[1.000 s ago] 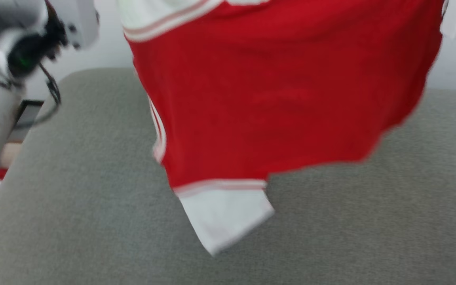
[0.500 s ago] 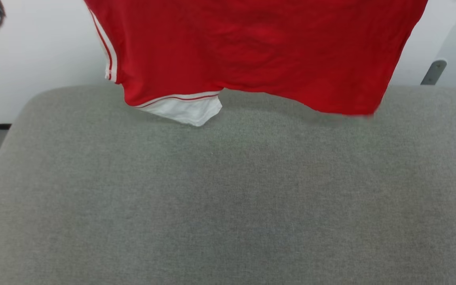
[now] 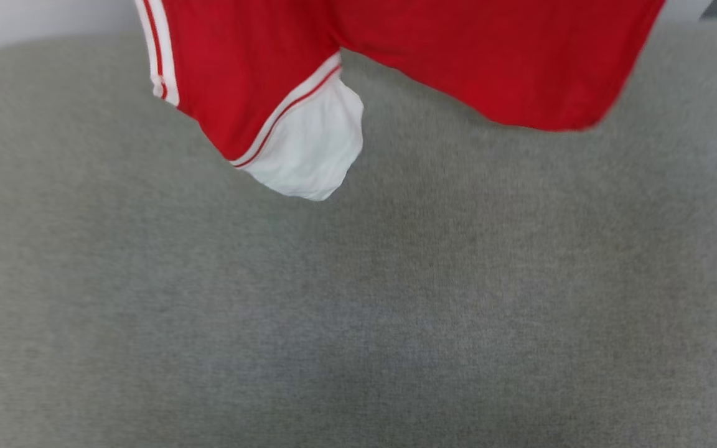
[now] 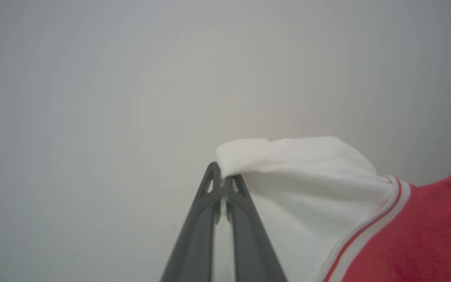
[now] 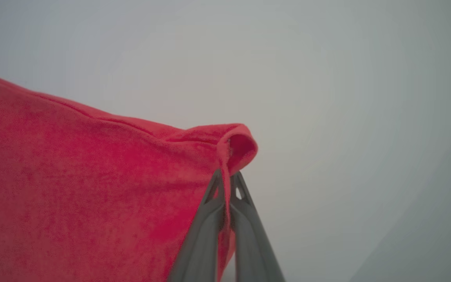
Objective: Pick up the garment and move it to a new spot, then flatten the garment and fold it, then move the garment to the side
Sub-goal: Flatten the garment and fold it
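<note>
left gripper pinches white sleeve | right gripper pinches red corner | garment aloft at 12 o'clock, view now tilted lower | lay-down next

Left claw, right claw: both tightly closed.

We now see less of the garment than a second ago; its white sleeve dangles more tilted, as our head view shifts down.

No legible text, label, number anywhere (garment shows plain red cloth).
</note>
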`<state>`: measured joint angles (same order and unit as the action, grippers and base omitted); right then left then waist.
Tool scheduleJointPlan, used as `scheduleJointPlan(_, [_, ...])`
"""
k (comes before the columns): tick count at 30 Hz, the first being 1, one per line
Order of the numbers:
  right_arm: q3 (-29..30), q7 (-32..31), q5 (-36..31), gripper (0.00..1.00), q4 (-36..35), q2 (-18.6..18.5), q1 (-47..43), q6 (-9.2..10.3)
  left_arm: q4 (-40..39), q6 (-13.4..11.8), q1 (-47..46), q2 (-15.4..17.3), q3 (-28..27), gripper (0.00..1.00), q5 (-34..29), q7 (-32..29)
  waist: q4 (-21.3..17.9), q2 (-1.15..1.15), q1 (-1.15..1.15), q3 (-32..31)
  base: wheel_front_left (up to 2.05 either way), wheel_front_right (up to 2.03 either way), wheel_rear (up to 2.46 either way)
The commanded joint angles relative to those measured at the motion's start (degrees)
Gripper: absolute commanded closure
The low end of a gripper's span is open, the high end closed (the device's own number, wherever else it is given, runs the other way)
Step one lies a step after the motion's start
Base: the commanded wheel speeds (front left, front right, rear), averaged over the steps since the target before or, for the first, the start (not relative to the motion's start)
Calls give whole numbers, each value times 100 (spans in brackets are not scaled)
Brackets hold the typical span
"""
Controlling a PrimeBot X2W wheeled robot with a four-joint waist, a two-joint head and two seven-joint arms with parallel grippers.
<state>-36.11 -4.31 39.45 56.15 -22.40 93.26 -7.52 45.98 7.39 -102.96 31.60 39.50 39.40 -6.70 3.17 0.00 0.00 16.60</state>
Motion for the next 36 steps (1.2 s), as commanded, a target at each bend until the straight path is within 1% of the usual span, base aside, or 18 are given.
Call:
scheduleJointPlan(1, [51, 186, -118, 100, 116, 101, 25, 6, 115, 4, -96, -82, 42, 100, -39, 194, -223, 0, 0, 901, 0, 0, 0])
scheduleJointPlan(6, [355, 1411, -751, 100, 727, 329, 533, 6, 628, -2, -886, -313, 147, 100, -350, 1165, -223, 0, 0, 1529, 0, 0, 0])
scheduleJointPlan(9, [523, 1856, -1211, 100, 1029, 361, 853, 6, 923, -7, -1320, -457, 127, 100, -484, 1737, -131, 0, 0, 1864, 0, 0, 0])
scheduleJointPlan(11, [626, 1938, -1573, 100, 1087, 323, 1051, 6, 1063, -6, -1565, -560, 114, 100, -502, 1941, -41, 0, 0, 2066, 0, 0, 0])
scheduleJointPlan(14, [945, 1949, -2090, 100, 756, 208, 1157, 6, 1049, -4, -1697, -647, 177, 100, -438, 2114, 122, 0, 0, 2383, 0, 0, 0])
scheduleJointPlan(17, [1252, 1951, -2523, 100, 556, 236, 845, 5, 911, -3, -1416, -661, 244, 100, -223, 2172, 274, 0, 0, 2576, 0, 0, 0])
scheduleJointPlan(21, [1485, 1954, -2804, 100, 576, 333, 463, 6, 654, -2, -902, -602, 394, 100, 21, 2192, 413, 0, 0, 2550, 0, 0, 0])
scheduleJointPlan(24, [1447, 1954, -2872, 100, 635, 345, 151, 6, 494, -2, -353, -560, 615, 100, 324, 2192, 512, 0, 0, 2393, 0, 0, 0])
scheduleJointPlan(25, [1393, 1954, -2844, 100, 679, 361, 10, 6, 411, -1, -178, -545, 775, 100, 372, 2191, 555, 0, 0, 2312, 0, 0, 0])
scheduleJointPlan(27, [1263, 1951, -2749, 100, 739, 364, -235, 6, 191, -1, 160, -519, 1023, 100, 703, 2107, 618, 0, 0, 2114, 0, 0, 0])
scheduleJointPlan(28, [1167, 1941, -2665, 100, 740, 364, -344, 6, 49, -1, 294, -431, 1211, 100, 773, 2029, 650, 0, 0, 2008, 0, 0, 0])
scheduleJointPlan(30, [937, 1901, -2503, 100, 704, 281, -566, 6, -277, -2, 614, -263, 1493, 100, 1115, 1840, 708, 0, 0, 1794, 0, 0, 0])
scheduleJointPlan(32, [708, 1852, -2283, 100, 622, 150, -882, 6, -651, -2, 984, -84, 1826, 100, 1364, 1587, 766, 0, 0, 1552, 0, 0, 0])
scheduleJointPlan(36, [257, 1703, -1629, 100, 221, -141, -1617, 6, -1412, -1, 1667, 429, 2297, 100, 1875, 1043, 818, 0, 0, 1046, 0, 0, 0])
